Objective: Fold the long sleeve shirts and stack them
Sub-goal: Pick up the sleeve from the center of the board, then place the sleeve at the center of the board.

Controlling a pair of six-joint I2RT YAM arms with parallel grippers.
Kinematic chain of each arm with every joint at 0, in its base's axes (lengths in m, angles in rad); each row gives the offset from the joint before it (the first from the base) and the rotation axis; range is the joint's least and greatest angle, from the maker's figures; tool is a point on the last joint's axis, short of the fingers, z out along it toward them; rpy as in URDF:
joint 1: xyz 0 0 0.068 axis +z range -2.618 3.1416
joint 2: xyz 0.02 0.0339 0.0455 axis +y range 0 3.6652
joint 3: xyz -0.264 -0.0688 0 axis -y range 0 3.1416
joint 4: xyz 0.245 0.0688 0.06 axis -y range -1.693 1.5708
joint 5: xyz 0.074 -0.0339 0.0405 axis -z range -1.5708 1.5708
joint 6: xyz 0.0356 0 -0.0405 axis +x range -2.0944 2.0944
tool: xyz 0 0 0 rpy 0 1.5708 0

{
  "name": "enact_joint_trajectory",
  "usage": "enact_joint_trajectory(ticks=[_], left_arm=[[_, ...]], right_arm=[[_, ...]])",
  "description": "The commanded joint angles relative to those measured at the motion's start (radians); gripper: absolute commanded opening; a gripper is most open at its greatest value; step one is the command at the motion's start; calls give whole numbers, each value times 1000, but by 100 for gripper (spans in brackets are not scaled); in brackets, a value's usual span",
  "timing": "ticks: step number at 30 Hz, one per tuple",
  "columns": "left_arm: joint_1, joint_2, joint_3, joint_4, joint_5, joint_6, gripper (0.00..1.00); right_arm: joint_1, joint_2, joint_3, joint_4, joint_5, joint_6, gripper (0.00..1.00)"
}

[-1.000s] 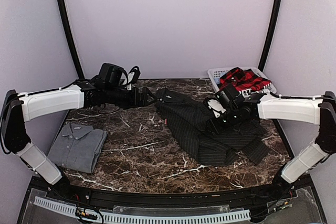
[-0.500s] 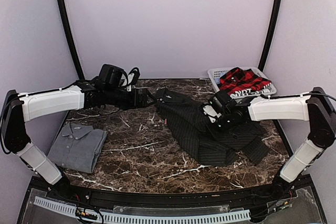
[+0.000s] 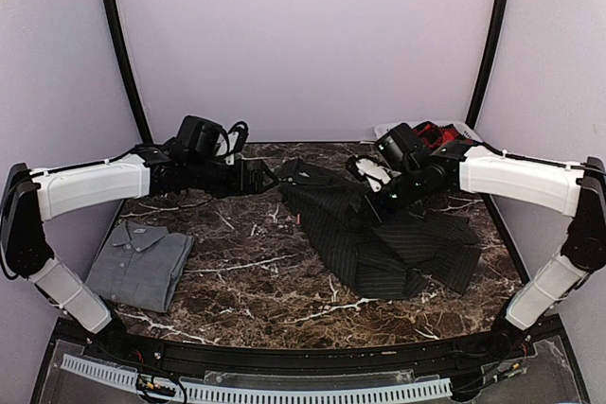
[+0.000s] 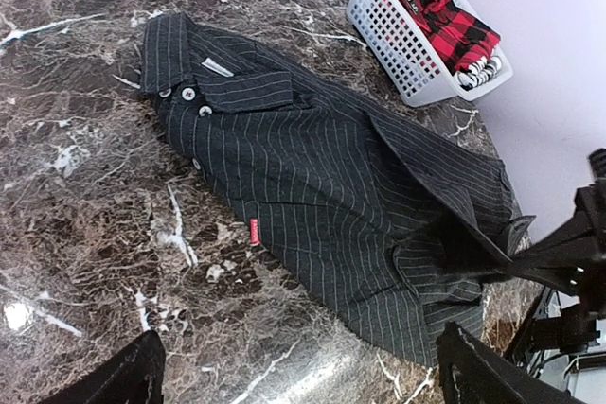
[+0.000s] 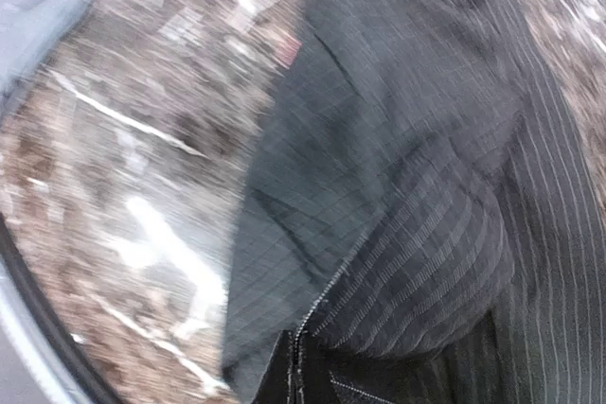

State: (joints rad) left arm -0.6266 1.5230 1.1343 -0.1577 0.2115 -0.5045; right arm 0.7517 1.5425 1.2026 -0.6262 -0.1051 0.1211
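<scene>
A dark brown marble table [image 3: 246, 262], veined in white and glossy enough to carry bright glare patches, filled the middle of the scene. At its far right corner stood a white slatted plastic basket [image 4: 393, 35], upright, its walls pierced with rows of small openings. Behind the table rose a plain pale lavender backdrop [image 3: 303, 44]. Two black curved poles climbed from the table's far corners, one on the left [image 3: 118, 44] and one on the right [image 3: 492, 35]. Along the table's near edge ran a black rail [image 3: 312, 357], and just in front of that rail lay a white slotted strip [image 3: 312, 392].
</scene>
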Motion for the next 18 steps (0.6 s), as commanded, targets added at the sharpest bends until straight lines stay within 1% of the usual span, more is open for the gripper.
enact_joint_trajectory(ticks=[1, 3, 6, 9, 11, 16, 18], left_arm=[[17, -83, -6, -72, -104, -10, 99], [41, -106, -14, -84, -116, -33, 99], [74, -143, -40, -94, -130, -56, 99], [120, -193, -66, -107, -149, -85, 99], [147, -223, -88, -120, -167, -105, 99], [188, -286, -127, -149, -199, -119, 99], [195, -294, -137, -161, -221, -118, 99]], right_arm=[[63, 27, 155, 49, -264, 83, 0], [93, 91, 223, 115, -339, 136, 0], [127, 209, 326, 277, -455, 247, 0], [157, 388, 513, 405, -503, 353, 0], [162, 507, 648, 431, -457, 389, 0], [157, 775, 964, 405, -460, 439, 0], [154, 834, 1028, 391, -456, 445, 5]])
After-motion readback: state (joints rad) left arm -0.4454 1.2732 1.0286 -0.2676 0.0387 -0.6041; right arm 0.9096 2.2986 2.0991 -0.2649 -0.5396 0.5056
